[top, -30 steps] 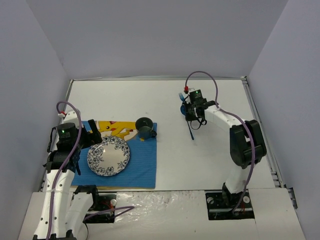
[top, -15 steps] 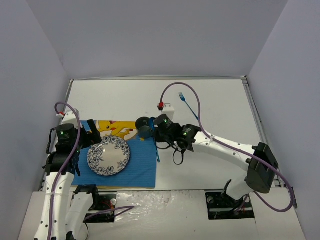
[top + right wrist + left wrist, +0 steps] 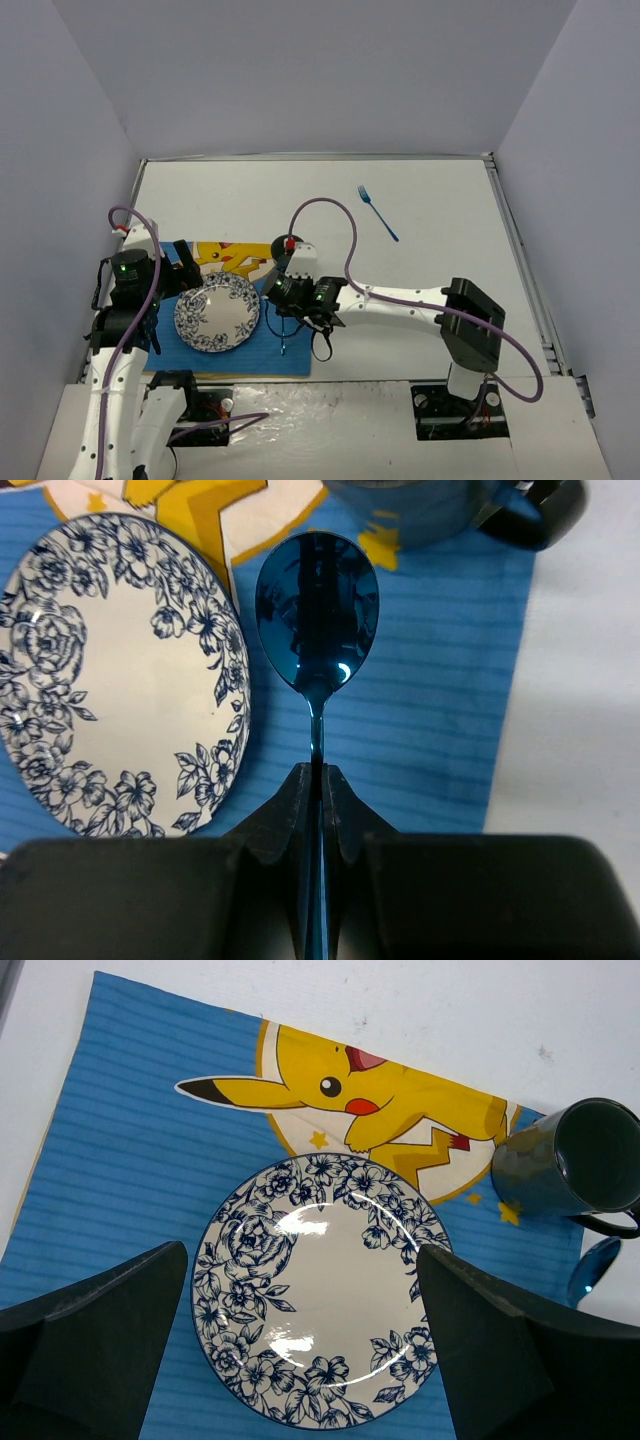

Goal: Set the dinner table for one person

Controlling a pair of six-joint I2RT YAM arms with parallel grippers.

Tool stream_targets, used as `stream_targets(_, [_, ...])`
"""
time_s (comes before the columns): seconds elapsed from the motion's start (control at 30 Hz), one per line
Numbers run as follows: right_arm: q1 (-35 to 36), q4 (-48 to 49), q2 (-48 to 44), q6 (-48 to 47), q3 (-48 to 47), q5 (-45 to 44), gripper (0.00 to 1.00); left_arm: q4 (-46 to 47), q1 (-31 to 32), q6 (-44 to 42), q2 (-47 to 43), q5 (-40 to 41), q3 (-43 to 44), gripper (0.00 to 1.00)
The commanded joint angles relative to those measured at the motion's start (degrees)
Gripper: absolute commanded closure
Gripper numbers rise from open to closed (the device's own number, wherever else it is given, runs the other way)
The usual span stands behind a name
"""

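My right gripper (image 3: pixel 315 770) is shut on the thin handle of a shiny blue spoon (image 3: pixel 318 610). The spoon's bowl hangs over the blue cartoon placemat (image 3: pixel 430 700), just right of the floral plate (image 3: pixel 110 670) and near the dark mug (image 3: pixel 430 505). In the top view the right gripper (image 3: pixel 285 300) reaches over the placemat's right part, the spoon's handle pointing toward the near edge. My left gripper (image 3: pixel 300 1260) stands open above the plate (image 3: pixel 320 1290), holding nothing. The white dinner table (image 3: pixel 440 250) carries everything.
A blue fork (image 3: pixel 378 213) lies alone on the table at the back right. The mug (image 3: pixel 280 246) stands at the placemat's far right corner, partly hidden by my right arm. Grey walls enclose the table on three sides.
My right arm has swung from the back right of the table across to the placemat with the spoon in its grip. The fork stayed behind. The left arm has not moved.
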State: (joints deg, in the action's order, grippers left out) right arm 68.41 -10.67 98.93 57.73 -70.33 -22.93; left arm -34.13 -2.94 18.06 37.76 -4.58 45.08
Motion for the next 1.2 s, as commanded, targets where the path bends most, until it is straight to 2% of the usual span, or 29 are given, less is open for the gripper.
stream_targets(0.0, [0.76,1.00,2.93,4.75,-3.61,-4.14,1.00,2.58,0.13,-0.31,-0.17,0.57,1.27,0.03])
stream_targets(0.47, [-0.03,2.61,11.97,2.57,-5.62,-3.41,1.00,2.66,0.15,-0.31,-0.23,0.36,1.30,0.03])
stream_targets(0.83, [-0.21,2.50,9.58,6.50,2.61,-4.03,1.00,2.84,0.21,-0.23,-0.32,0.18,1.24,0.03])
stream_targets(1.17, [-0.38,2.06,8.95,7.84,3.85,-3.62,1.00,2.75,0.13,-0.27,-0.14,0.18,1.24,0.03])
